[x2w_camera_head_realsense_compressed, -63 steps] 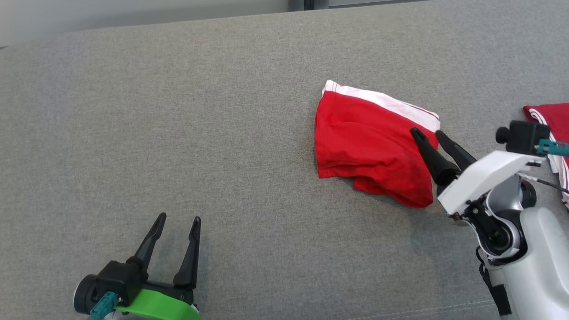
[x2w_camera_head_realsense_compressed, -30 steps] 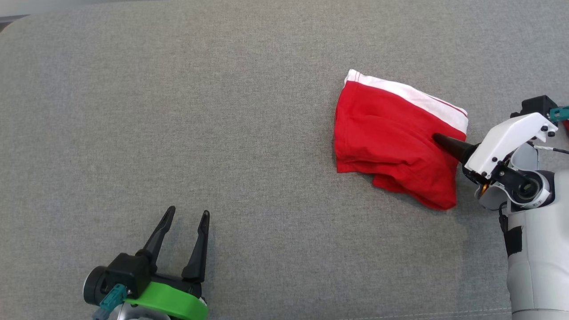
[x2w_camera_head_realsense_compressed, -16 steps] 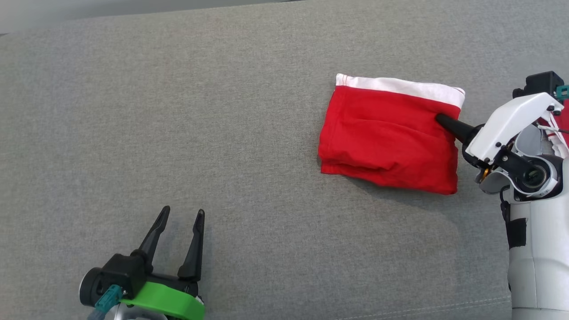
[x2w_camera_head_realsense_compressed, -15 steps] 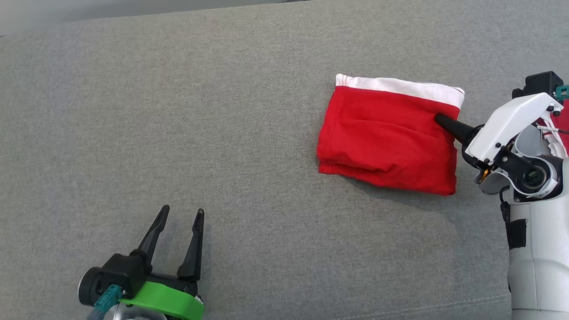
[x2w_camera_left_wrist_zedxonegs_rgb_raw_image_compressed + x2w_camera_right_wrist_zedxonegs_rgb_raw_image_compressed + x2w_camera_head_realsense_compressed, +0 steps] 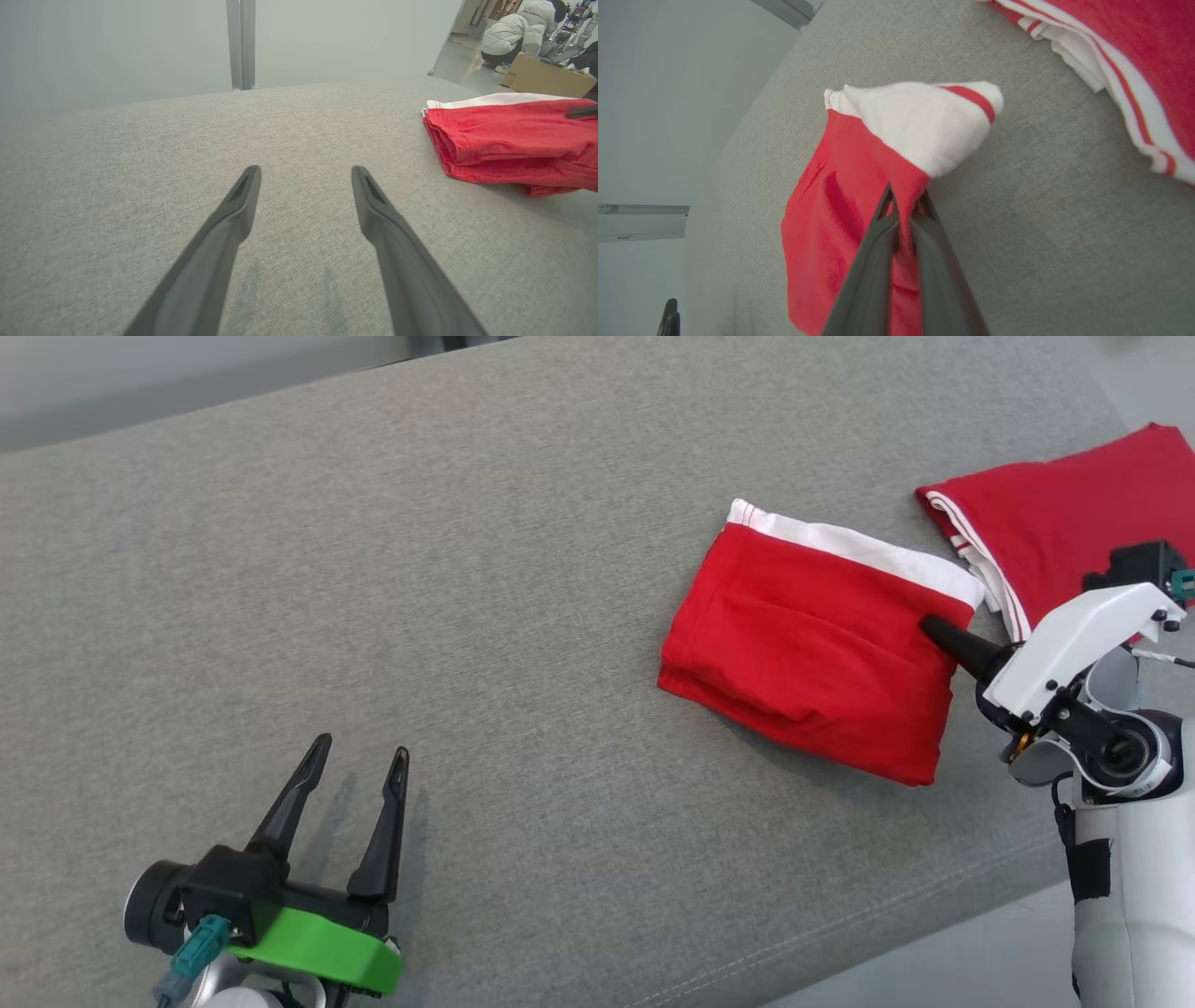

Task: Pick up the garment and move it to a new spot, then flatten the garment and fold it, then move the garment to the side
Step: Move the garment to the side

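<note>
Red shorts (image 5: 812, 681) lie at 3 o'clock, one edge pinched by the right end effector (image 5: 932, 627), while the left end effector (image 5: 361, 754) sits spread at 7 o'clock.

My worktop (image 5: 448, 579) is covered in grey woven fabric, with a stitched seam (image 5: 840, 933) near its front edge. Behind it is a pale grey wall (image 5: 117, 46) with a metal post (image 5: 241, 44). Beyond, a person (image 5: 518, 25) crouches by a cardboard box (image 5: 546, 79).
</note>
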